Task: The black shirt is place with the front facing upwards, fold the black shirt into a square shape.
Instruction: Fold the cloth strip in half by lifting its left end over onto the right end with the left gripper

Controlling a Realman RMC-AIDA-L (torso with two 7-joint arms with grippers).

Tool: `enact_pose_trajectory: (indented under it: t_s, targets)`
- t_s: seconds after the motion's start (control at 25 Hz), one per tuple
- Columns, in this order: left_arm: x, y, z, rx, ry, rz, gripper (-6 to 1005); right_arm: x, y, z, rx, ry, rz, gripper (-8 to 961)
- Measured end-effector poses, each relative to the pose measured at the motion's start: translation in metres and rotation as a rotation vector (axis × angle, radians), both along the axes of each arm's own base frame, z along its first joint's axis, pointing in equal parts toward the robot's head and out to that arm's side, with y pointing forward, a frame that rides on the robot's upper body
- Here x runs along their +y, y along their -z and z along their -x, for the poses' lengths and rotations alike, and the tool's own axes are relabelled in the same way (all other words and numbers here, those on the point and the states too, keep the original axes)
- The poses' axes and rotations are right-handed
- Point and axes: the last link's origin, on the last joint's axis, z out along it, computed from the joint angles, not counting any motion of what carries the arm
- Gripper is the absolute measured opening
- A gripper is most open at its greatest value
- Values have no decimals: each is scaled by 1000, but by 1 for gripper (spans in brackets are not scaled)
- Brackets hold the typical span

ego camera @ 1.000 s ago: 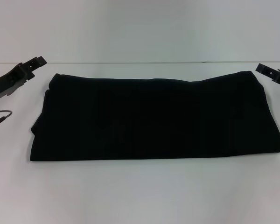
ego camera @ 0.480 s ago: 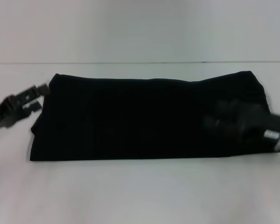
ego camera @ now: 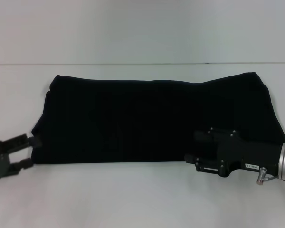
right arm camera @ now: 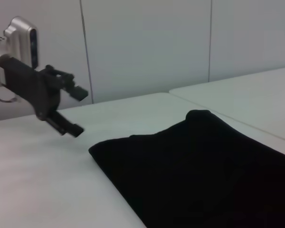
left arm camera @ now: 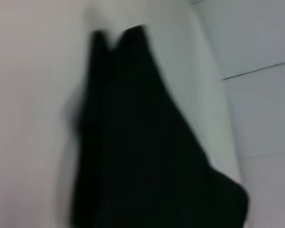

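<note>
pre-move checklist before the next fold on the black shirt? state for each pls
1. The black shirt lies flat as a wide folded band: ok.
2. Square shape reached: not ok, the band is much wider than deep.
3. The left gripper is open at the near left corner, not gripping cloth: ok.
4. The right gripper is over the near edge, right of centre: ok; fingers open or shut: open.
5. Contact between the right gripper and the cloth: cannot tell.
6. The table in front of the shirt is bare: ok.
</note>
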Motion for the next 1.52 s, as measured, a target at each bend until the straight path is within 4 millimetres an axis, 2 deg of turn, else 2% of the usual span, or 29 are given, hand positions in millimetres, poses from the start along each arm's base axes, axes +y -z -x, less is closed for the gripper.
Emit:
enact_pose_trajectory:
  t_s: [0.4, 0.84, 1.52]
  targets:
    - [4, 5, 18, 24, -171, 6, 917, 2, 3, -2, -16, 14, -12, 747]
    - [11, 13, 21, 19, -240, 2, 912, -1, 6, -2, -24, -16, -6, 748]
    - [44, 34, -6, 37, -163, 15, 904, -2, 8, -2, -17, -11, -1, 747]
